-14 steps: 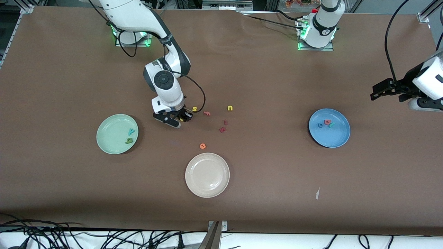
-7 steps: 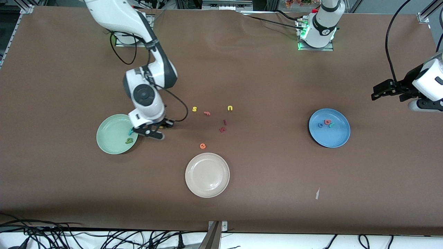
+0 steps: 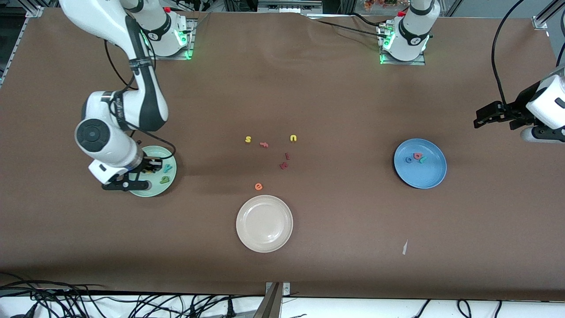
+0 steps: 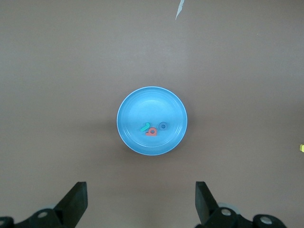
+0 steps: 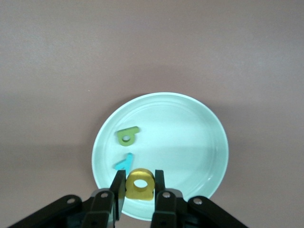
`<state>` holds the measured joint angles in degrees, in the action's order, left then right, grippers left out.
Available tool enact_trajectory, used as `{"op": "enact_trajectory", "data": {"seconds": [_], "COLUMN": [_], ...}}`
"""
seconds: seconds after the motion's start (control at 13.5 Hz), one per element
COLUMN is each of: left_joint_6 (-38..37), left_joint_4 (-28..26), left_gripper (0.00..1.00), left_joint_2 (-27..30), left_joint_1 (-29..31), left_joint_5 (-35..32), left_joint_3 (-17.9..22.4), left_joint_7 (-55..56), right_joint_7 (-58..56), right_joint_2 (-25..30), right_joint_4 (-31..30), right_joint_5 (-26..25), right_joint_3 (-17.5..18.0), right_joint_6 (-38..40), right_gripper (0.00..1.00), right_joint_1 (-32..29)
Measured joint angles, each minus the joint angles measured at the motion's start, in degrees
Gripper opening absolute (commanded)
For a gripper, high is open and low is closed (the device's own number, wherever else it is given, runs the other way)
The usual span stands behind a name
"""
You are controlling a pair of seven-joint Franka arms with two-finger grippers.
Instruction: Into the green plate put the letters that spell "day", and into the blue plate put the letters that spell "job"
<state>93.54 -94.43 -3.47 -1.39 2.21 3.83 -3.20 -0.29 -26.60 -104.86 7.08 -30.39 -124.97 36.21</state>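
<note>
Fig. Last "day" letter about to be dropped. Nearest the front camera lies the cream plate, bare; the orange e sits just farther off.

Next in depth we find the green plate toward the right arm's end of the table, and the blue plate toward the left arm's end. The right gripper hangs over the green plate w/ its jaws pinched on the yellow d, held at the plate's edge zone. Already lying in that plate: the dark green a and the teal y, close together but apart. In the blue plate we see the teal j, the blue o and the pinkish-red b, bunched near its centre; so "job" reads as done.

Step in hand, as we judge it: delivery of the d, the only task letter not yet down. Next move calls for parting the fingers so the d falls inside the rim, pref. clear of the y.

Farther from the camera lie distractors: the yellow s, the yellow u, some reddish letters.

The left gripper waits above the table near the blue plate, jaws spread wide, holding nothing.
</note>
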Motion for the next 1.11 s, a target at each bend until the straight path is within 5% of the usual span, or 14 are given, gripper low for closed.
{"op": "enact_trajectory", "data": {"seconds": [0.15, 0.3, 0.59, 0.81, 1.11], "left_joint_6": [0.0, 0.0, 0.0, 0.0, 0.0], "left_joint_4": [0.0, 0.0, 0.0, 0.0, -0.1], "left_gripper": [1.0, 1.0, 1.0, 1.0, 1.0], "left_joint_2": [0.0, 0.0, 0.0, 0.0, 0.0], "left_joint_1": [0.0, 0.0, 0.0, 0.0, 0.0], "left_joint_5": [0.0, 0.0, 0.0, 0.0, 0.0], "left_joint_3": [0.0, 0.0, 0.0, 0.1, 0.1], "left_joint_7": [0.0, 0.0, 0.0, 0.0, 0.0], "right_joint_7": [-1.1, -1.4, -1.7, -1.9, 0.0], "right_joint_2": [1.5, 3.2, 6.3, 8.1, 8.9], "right_joint_4": [-3.0, -6.1, -7.1, -5.7, 8.0], "right_joint_5": [0.0, 0.0, 0.0, 0.0, 0.0], "right_joint_3": [0.0, 0.0, -0.6, -1.3, -1.4], "right_joint_6": [-3.5, -6.0, -4.4, -0.5, 13.1], "right_gripper": [0.25, 0.59, 0.94, 0.99, 1.0], "right_joint_1": [0.3, 0.6, 0.7, 0.7, 0.7]}}
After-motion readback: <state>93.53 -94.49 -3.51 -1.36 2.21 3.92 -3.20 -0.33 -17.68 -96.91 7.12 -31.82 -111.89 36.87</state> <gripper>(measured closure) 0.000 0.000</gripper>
